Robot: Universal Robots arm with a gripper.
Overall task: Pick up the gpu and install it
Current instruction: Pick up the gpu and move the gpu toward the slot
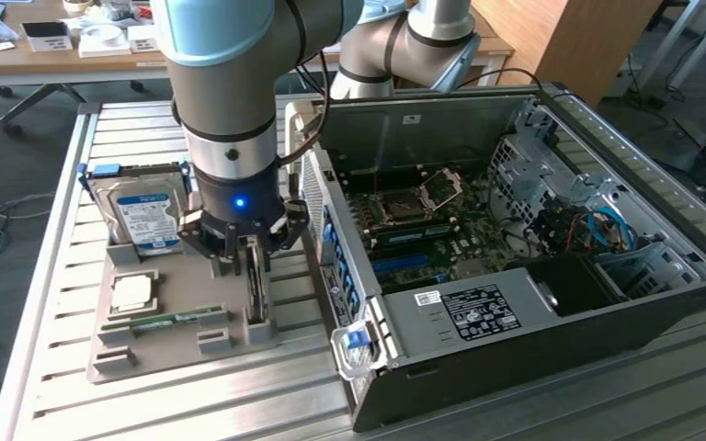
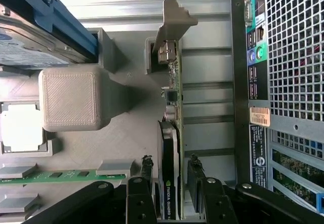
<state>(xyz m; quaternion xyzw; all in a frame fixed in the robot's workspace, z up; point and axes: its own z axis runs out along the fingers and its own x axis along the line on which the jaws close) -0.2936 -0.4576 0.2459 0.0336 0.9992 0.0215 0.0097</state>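
Step in hand: the pick-up; the install is not yet begun.

On the exterior view's left of the gripper (image 1: 251, 262), well apart from it, a hard drive (image 1: 147, 216) stands in the grey holder (image 1: 169, 354) on the tabletop (image 1: 47, 230). A processor (image 1: 132, 292) and a memory stick (image 1: 163, 322) lie in the same holder, nearer the gripper.

The gripper is directly over the gpu (image 2: 168, 153), which stands on edge in its slot in the holder with its silver bracket at the end farthest from the gripper. The gripper is released: its fingers (image 2: 147, 171) straddle the card, one on each face, with a gap visible on both sides. Nothing is held.

In my judgement, a sound grasp calls for both pads to meet the faces squarely, and for a straight lift out of the slot.

The open computer case (image 1: 537, 312) lies just beside the gripper, on the exterior view's right.
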